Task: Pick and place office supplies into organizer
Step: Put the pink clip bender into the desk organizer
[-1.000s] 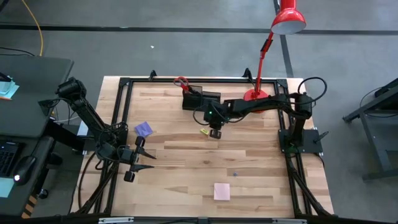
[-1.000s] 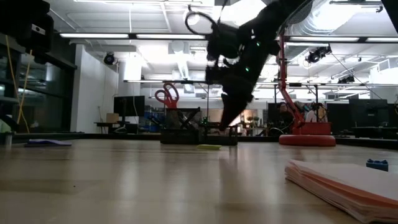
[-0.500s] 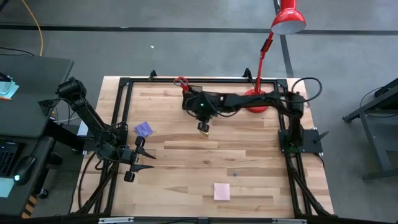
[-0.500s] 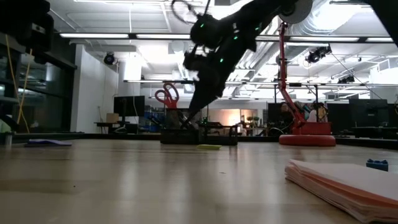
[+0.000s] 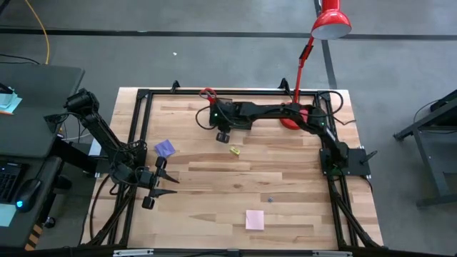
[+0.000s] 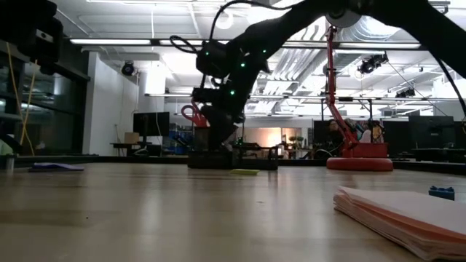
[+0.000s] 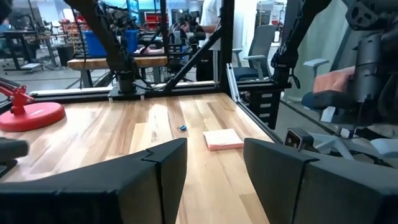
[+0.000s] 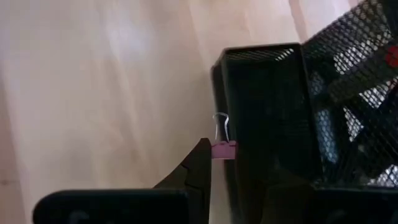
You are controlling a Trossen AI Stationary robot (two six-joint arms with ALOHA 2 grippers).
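The right gripper [image 5: 223, 135] has swung across the far side of the table over the last second, from nearer the middle toward eleven o'clock, and now hangs at the edge of the black organizer [image 5: 227, 113]. Its fingers are pressed together on a small pink binder clip [image 8: 222, 149], which sits right at the rim of the mesh box [image 8: 267, 118], so the drop looks close. The scissors [image 5: 207, 93] already stand in the cup. Work remains: a yellow piece [image 5: 233, 150] lies just beside the gripper, a purple pad [image 5: 166, 148] at nine o'clock, a pink pad [image 5: 254, 219] at six. The left gripper [image 5: 168, 181] waits at eight o'clock, fingers spread, holding nothing.
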